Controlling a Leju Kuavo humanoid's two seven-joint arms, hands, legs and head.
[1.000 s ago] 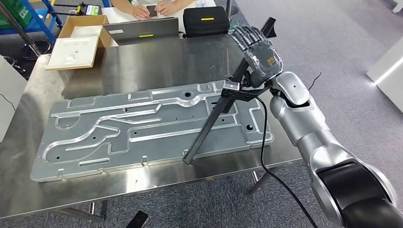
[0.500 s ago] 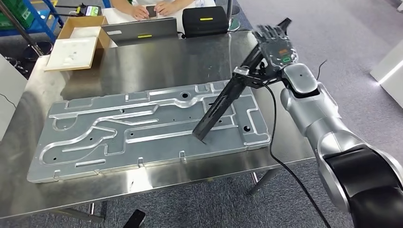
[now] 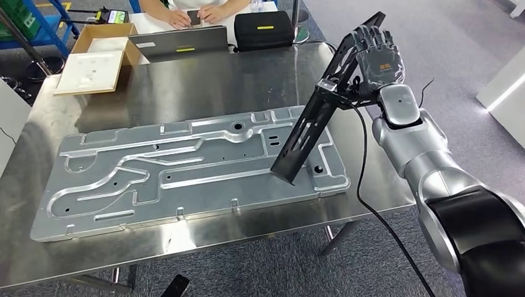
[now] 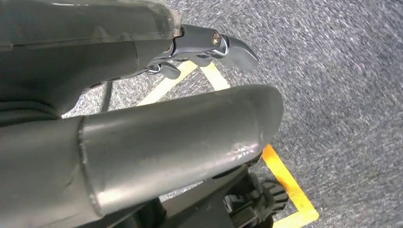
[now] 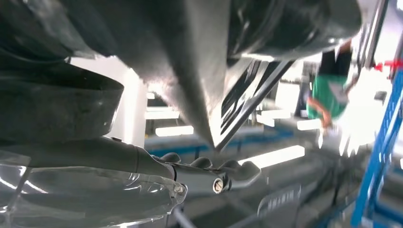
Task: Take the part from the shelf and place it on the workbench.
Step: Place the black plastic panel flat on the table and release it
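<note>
A long black perforated part [image 3: 308, 127] is held near its middle by my right hand [image 3: 374, 59], which is raised over the right side of the steel workbench [image 3: 204, 86]. The part tilts steeply; its lower end sits over the right end of a large machined aluminium plate [image 3: 186, 167] lying on the bench. Whether it touches the plate I cannot tell. The right wrist view shows the part [image 5: 209, 71] close up, running past my fingers [image 5: 214, 173]. In the left wrist view my left hand [image 4: 209, 47] hangs over grey carpet with nothing in it.
At the bench's far side are a cardboard box with white foam [image 3: 99, 59], a laptop [image 3: 182, 40] and a black case [image 3: 266, 28]. A person's hands [image 3: 198, 12] rest behind them. A black cable [image 3: 365, 185] hangs from my right wrist past the bench's right edge.
My right hand has moved right and farther away, swinging the black part more upright. Its lower end went from the plate's front edge to the plate's right end.
</note>
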